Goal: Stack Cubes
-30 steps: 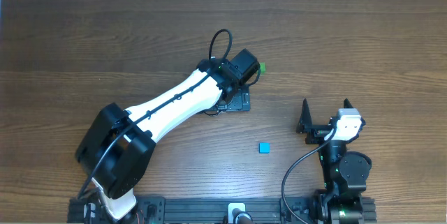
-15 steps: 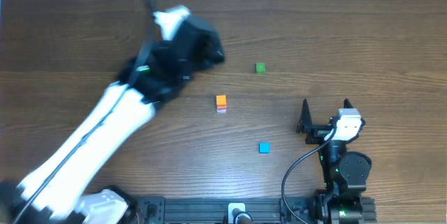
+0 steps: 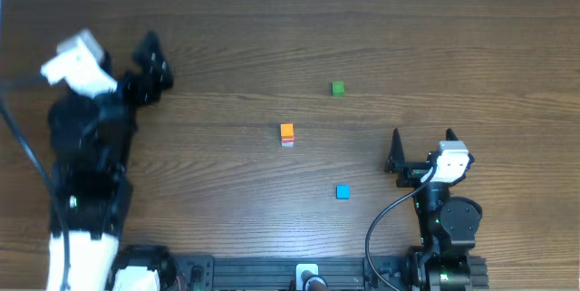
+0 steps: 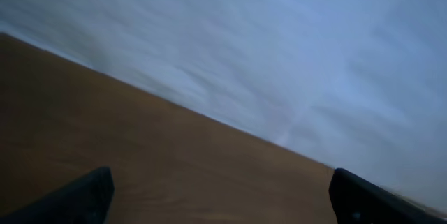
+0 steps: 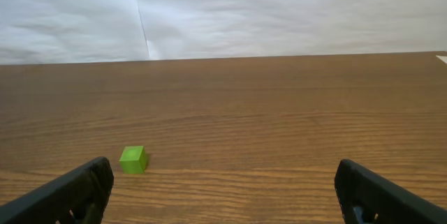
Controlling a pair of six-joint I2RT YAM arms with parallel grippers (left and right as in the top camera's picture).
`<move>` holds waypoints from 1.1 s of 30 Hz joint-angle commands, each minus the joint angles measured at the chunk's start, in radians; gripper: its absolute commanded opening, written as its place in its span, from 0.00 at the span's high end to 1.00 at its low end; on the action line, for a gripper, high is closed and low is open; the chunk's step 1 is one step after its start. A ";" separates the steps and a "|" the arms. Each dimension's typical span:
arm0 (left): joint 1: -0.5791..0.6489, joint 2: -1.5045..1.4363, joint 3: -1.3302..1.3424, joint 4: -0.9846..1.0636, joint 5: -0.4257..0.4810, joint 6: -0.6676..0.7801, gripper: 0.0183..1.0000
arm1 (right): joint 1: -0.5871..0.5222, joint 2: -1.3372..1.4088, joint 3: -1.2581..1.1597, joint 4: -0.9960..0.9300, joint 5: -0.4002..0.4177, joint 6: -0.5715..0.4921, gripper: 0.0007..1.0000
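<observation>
cubes: orange cube (image 3: 286, 130) sits atop a pale cube (image 3: 287, 143) at centre, apparently the stack's start; green cube (image 3: 338, 89) far right and blue cube (image 3: 343, 192) near right lie loose, awaiting stacking. left gripper (image 4: 222, 197) spread, empty, off left, clear of the stack. right gripper (image 3: 422, 142) spread, empty, facing green cube.

A brown wooden table (image 3: 227, 19) with grain running along its length meets a white backdrop (image 5: 279, 15) at its far edge, the backdrop marked by one thin upright seam (image 5: 142, 21).

No text, label, brand, number or sign can be read anywhere on the table (image 3: 471, 19).
</observation>
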 commanded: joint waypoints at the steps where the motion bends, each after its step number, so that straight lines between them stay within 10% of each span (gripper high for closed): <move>1: 0.069 -0.215 -0.172 0.029 0.060 0.213 0.00 | -0.005 -0.007 -0.008 0.002 0.003 -0.008 0.01; 33: 0.072 -0.768 -0.702 0.121 0.225 0.333 0.00 | -0.005 -0.007 -0.008 0.002 0.003 -0.008 0.01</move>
